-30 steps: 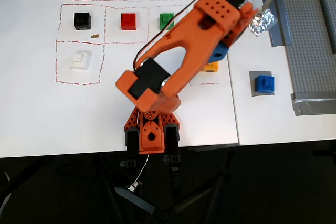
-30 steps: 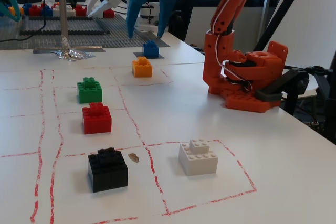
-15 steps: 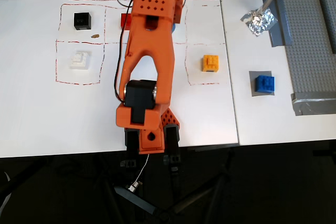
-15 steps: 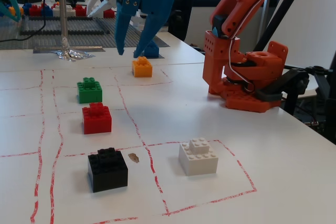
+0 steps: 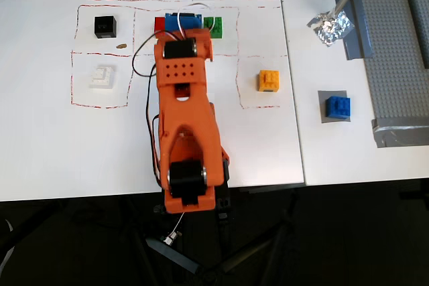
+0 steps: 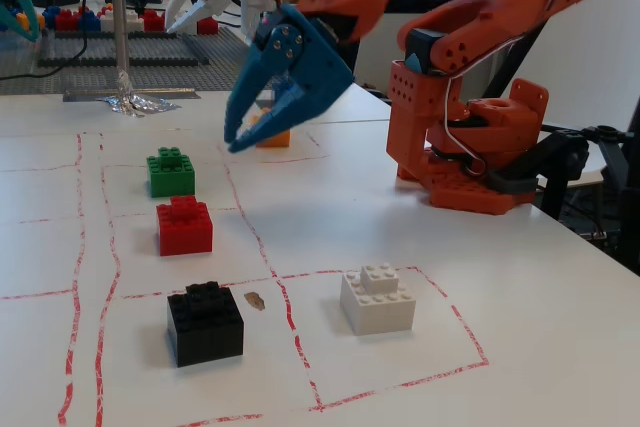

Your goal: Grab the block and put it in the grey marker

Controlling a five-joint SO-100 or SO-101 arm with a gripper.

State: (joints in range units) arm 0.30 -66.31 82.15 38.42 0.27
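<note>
White tabletop (image 5: 201, 159) carries a grid of red dashed lines in the overhead view. Reading that view left to right: a black brick (image 5: 105, 26) lies in a far-left cell, with a white brick (image 5: 102, 76) in the cell nearer the table's front edge. At centre the orange arm (image 5: 184, 118) reaches toward the far side, its blue gripper partly covering a red brick (image 5: 159, 24) and a green brick (image 5: 216, 26). Farther right, an orange-yellow brick (image 5: 269, 80) sits alone in its cell. Right again, across the table seam, the block (image 5: 338, 106) rests on the grey marker (image 5: 323, 116), well apart from the arm. A crumpled foil piece (image 5: 330, 28) lies farther back, and a studded grey baseplate (image 5: 402, 65) fills the right edge.

In the fixed view the gripper (image 6: 232, 142) hangs above the table near the green brick (image 6: 171, 171) and red brick (image 6: 184, 225), jaws shut and holding nothing. The black brick (image 6: 204, 322) and white brick (image 6: 377, 298) lie nearest the camera.
</note>
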